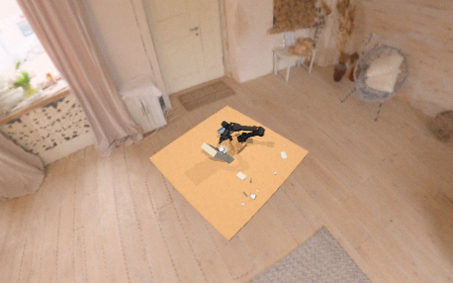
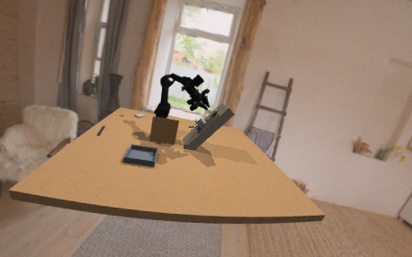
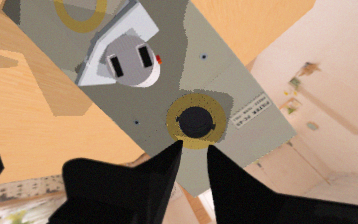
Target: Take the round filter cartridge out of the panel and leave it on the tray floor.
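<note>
My pincer (image 3: 194, 145) is nearly closed, just a thin gap between the tips, and it grips nothing. Right off the tips sits the empty socket (image 3: 196, 121) in the service panel (image 3: 230, 75). The filter cartridge (image 3: 130, 62) lies farther ahead and to the left, slots towards me, resting against a pale bracket (image 3: 135, 25) on the sloped face. That's the worry: one nudge from these narrow fingers could send it sliding down onto the table, missing the tray (image 2: 140, 155) well off to the side. I need to open wider before closing in.
</note>
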You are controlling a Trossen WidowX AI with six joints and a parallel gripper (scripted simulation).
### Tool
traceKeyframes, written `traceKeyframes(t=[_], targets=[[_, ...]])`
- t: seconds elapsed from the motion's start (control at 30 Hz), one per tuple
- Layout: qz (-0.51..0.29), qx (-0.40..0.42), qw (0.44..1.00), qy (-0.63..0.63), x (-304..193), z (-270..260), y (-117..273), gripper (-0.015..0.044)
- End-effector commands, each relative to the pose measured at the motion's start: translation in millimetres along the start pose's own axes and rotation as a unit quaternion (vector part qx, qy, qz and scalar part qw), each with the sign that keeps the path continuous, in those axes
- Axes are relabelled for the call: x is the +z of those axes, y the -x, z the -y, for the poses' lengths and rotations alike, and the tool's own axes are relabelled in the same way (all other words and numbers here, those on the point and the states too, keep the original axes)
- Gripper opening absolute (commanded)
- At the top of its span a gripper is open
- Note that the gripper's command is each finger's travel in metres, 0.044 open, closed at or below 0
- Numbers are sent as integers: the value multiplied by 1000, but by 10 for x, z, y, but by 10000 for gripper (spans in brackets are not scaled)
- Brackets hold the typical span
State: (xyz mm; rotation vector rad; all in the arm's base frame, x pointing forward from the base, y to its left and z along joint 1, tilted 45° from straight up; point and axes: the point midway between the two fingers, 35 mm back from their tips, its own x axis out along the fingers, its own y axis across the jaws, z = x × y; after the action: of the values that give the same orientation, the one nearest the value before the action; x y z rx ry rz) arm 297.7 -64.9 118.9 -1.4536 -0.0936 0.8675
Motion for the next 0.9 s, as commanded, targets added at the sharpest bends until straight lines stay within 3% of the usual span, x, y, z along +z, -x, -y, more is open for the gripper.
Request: traceKeyframes(t=[0.0, 0.03, 0.4, 0.53, 0.63, 0.87], targets=[[2, 0, 1000, -3, -11, 10, -1, 110], [2, 0, 1000, -3, -11, 10, -1, 110], [1, 1, 1000, -2, -425, 494, 454, 398], [11, 24, 989, -144, -340, 370, 381, 305], [16, 54, 949, -310, -227, 220, 302, 305], [-8, 131, 750, -648, 71, -123, 162, 305]])
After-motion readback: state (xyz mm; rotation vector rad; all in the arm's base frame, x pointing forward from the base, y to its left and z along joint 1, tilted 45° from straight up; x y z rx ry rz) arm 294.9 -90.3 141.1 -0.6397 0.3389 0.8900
